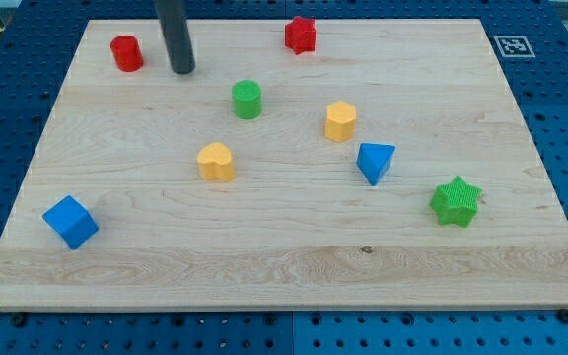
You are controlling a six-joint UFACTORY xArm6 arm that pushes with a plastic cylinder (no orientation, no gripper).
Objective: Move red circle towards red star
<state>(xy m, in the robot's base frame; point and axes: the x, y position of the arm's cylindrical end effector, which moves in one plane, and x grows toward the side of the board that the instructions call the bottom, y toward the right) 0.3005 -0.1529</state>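
My tip (182, 71) rests on the wooden board (284, 266) near the view's top left — a plain dark rod with no jaws to open or close, and it touches no block. The red circle (126, 52) stands just to the view's left of the tip and slightly above it, close by but with a clear strip of wood between them. The red star (301, 35) sits well off to the view's right of the tip, near the board's top edge, so the tip lies between the two red blocks, much nearer the circle. Below and to the right of the tip is the green cylinder (248, 100), the nearest of the other blocks. Further down from the tip lies the yellow heart-like block (216, 162), and to the right of that the yellow hexagon (340, 120). The blue triangle (375, 162) and the green star (456, 201) lie far off toward the lower right. The blue cube (70, 222) sits far below the tip — toward the view's bottom left corner.
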